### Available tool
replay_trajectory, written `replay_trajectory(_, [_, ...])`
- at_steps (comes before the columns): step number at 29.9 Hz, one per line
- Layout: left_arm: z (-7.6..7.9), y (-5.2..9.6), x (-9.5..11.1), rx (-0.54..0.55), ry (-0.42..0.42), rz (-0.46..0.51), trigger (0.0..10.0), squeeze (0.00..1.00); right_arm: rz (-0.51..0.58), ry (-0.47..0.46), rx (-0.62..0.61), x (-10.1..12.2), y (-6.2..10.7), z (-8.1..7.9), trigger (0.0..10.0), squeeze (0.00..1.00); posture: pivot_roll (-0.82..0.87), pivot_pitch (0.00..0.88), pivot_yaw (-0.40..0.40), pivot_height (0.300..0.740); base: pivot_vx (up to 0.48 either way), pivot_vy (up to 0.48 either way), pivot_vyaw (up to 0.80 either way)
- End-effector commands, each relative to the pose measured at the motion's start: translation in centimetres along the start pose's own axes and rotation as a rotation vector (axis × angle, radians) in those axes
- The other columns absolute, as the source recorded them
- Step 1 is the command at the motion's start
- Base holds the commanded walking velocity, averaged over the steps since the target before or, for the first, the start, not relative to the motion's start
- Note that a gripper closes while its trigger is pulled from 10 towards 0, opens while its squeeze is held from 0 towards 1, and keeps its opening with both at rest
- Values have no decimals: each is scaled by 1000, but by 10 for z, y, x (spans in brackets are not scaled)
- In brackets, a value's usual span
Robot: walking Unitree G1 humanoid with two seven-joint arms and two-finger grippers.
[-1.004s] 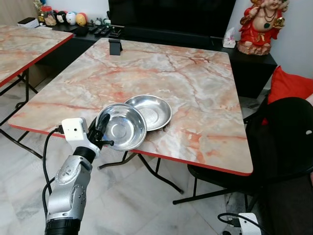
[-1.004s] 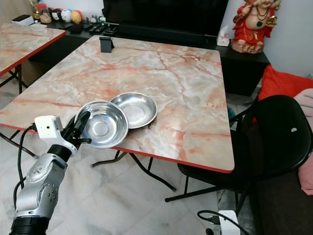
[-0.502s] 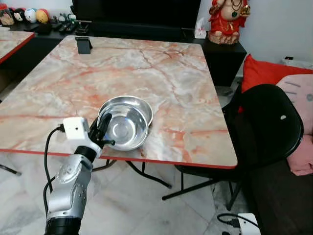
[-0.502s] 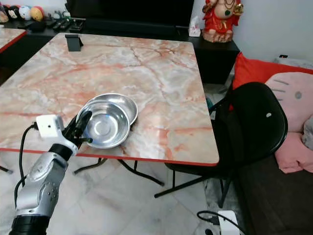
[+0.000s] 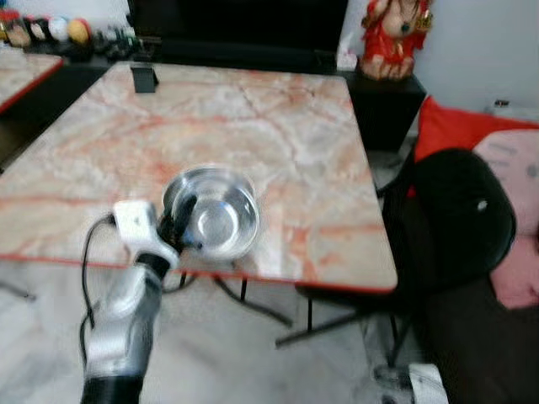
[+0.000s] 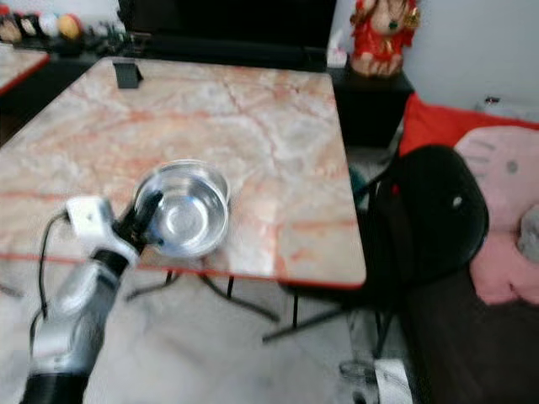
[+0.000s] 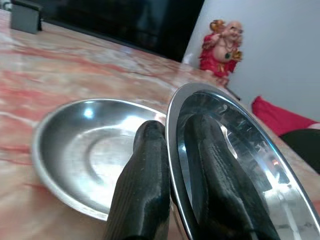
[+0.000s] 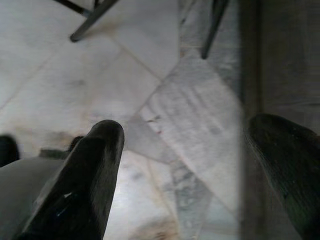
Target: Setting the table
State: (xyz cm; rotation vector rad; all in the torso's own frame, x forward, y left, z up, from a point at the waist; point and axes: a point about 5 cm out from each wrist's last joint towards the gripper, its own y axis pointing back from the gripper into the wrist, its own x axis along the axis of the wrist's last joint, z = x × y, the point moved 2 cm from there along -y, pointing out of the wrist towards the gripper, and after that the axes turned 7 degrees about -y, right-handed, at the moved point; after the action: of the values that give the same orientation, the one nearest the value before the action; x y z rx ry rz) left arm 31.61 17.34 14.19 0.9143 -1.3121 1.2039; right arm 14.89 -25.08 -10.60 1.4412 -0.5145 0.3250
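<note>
Left pincer [image 7: 172, 165] clamps the rim of a steel bowl [image 7: 240, 150], one finger inside and one outside, holding it tilted over a second bowl [image 7: 90, 150] that sits on the marble table [image 5: 278, 126] near its front edge. A red figurine [image 5: 392, 38] stands beyond the table's far corner; a black chair [image 5: 459, 219] sits beside the table. Right pincer [image 8: 185, 170] hangs spread wide above the tiled floor [image 8: 150, 75].

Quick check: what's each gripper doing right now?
Left gripper: shut on the rim of a steel bowl, above a second bowl on the table.
Right gripper: open, empty, over the floor.
</note>
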Motion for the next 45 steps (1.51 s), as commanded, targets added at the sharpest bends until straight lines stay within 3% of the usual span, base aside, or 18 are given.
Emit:
replay_trajectory(1, [-4,0,7,13,-19,21,10000,0,3,1,-1,1,0,1,10000,0,58,0,-66,740,0,0,0])
replay_trajectory(13, [-13,-1,16,58,-8,59,10000,0,8,1,6,2,0,0,10000,0,59,0,-66,740,0,0,0])
replay_trajectory(33, [-14,-4,21,61,-8,72,10000,0,6,22,11,3,0,-1,10000,0,61,0,-64,740,0,0,374])
replay_trajectory(45, [-13,-5,21,60,-8,73,10000,0,7,6,10,2,0,-1,10000,0,62,0,-65,740,0,0,0])
